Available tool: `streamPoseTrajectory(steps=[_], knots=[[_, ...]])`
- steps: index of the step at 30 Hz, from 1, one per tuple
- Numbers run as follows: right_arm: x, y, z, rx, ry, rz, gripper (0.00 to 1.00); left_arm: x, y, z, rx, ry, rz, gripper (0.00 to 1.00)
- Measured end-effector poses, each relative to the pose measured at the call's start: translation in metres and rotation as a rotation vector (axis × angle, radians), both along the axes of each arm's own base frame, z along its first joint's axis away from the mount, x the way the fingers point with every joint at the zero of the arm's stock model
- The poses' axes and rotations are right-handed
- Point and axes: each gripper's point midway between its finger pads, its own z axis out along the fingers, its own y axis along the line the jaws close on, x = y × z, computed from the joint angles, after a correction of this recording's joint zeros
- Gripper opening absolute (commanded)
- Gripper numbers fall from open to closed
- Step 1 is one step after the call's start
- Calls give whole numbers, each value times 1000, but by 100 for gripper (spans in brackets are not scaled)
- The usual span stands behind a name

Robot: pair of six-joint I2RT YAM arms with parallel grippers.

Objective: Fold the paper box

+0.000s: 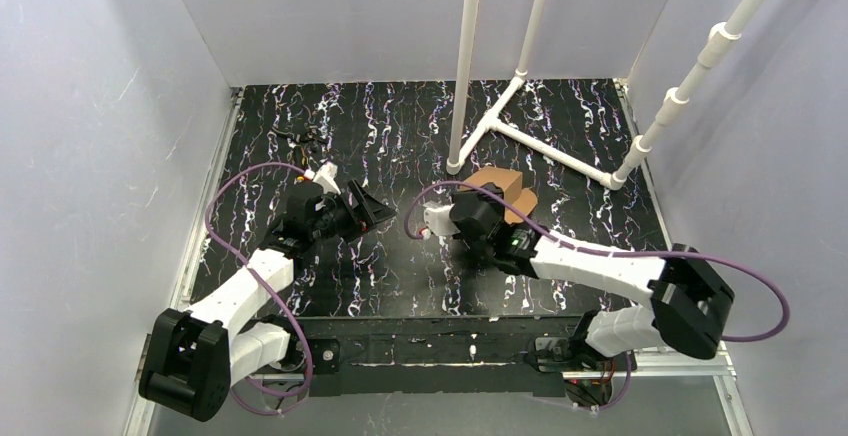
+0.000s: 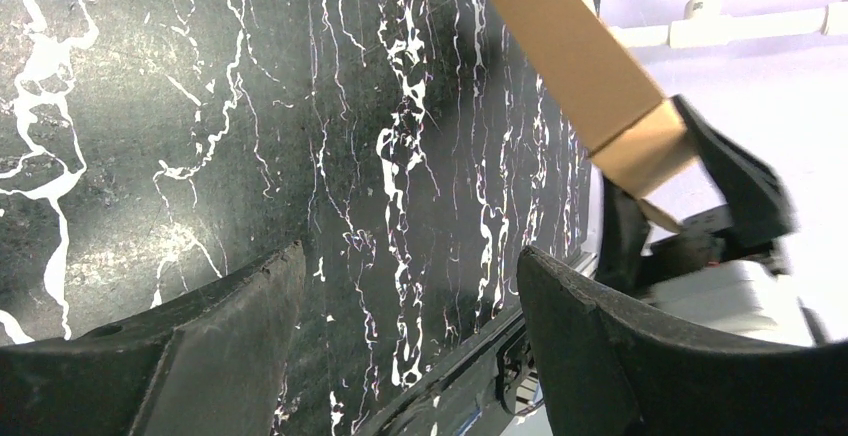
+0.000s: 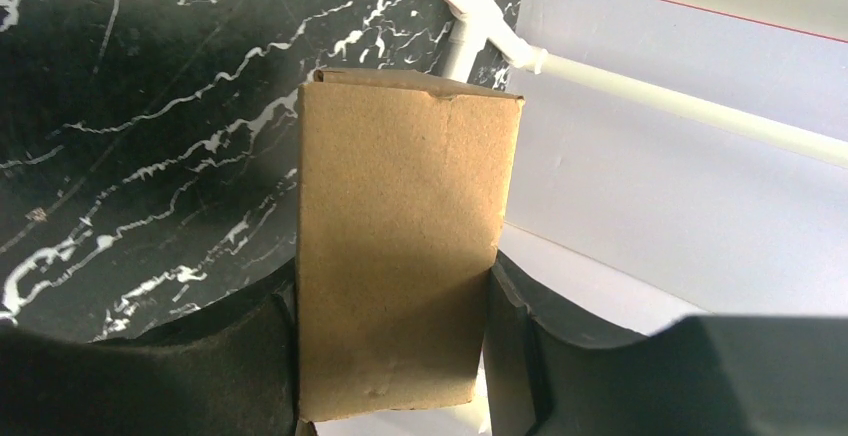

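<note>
Brown cardboard paper box (image 3: 400,246), folded, gripped between the right fingers (image 3: 220,356), over the black marbled worktop (image 2: 200,106), left fingers (image 2: 230,326) spread wide, empty.

Overhead light is even and diffuse. Worktop (image 1: 400,136) shows soft shadows, no glare. Left wrist view: wall (image 2: 740,76) blown out, right gripper (image 2: 652,156) blurred. Right wrist view: paper box (image 3: 400,256) sharp, with a faint shadow to its left.
</note>
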Motion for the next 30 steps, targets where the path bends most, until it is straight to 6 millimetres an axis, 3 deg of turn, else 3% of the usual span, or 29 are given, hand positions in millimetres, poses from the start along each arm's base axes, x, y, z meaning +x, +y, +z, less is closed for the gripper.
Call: streamPoseTrajectory(steps=[6,12,16,21,23,25,26,30], knots=[[-1,7,-31,-30,-29,-24,71,0,0,1,3,-1,-1,76],[-10,18,-40,-4,-41,0,98,-2,1,1,8,-3,-4,76],[-24,27,-50,0,5,39,98,-2,1,1,10,-5,-6,76],[-54,41,-68,-23,185,122,98,-3,2,0,17,-5,-10,77],[-67,56,-61,9,274,165,98,-3,2,-1,21,-3,-11,81],[-80,77,-48,65,345,219,98,-4,3,-2,26,0,-11,96],[-87,88,-40,99,381,251,98,-4,4,-3,26,4,-9,98],[-119,120,-17,196,544,381,98,-2,7,-3,25,11,2,98]])
